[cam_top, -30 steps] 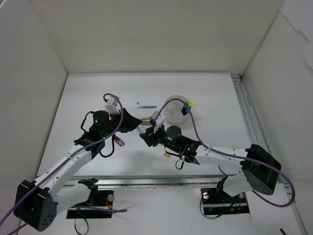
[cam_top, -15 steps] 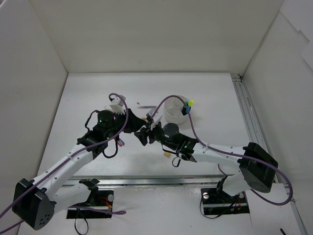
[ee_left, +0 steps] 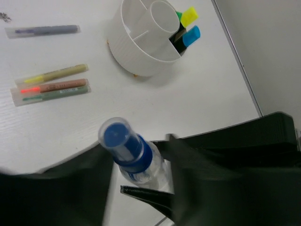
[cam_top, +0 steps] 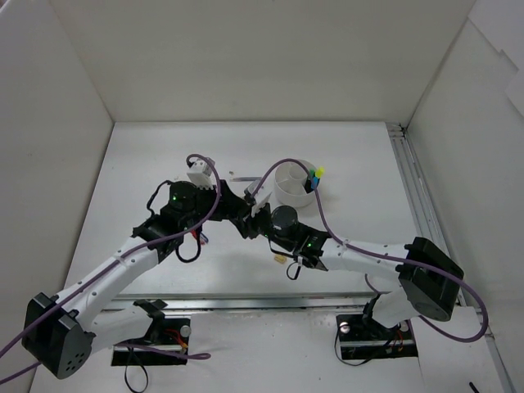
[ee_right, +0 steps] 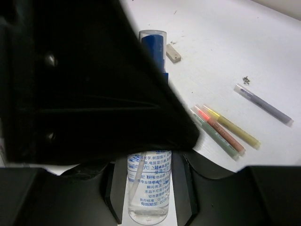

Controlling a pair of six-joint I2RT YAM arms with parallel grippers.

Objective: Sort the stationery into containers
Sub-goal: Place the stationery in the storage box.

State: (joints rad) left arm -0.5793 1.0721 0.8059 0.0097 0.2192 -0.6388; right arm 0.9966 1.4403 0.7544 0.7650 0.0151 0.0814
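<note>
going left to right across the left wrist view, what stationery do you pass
three pastel pens → clear blue-capped spray bottle → blue-capped highlighter

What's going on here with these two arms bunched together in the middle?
The two arms meet over the table with one clear blue-capped spray bottle between them. The left gripper is opening and the right gripper is closed on it, as if handing it over. The round white organizer beyond them already holds three highlighters, capped green, yellow and blue. Three thin pens, a greyish pen and a small eraser lie loose on the table, not yet sorted.
</note>
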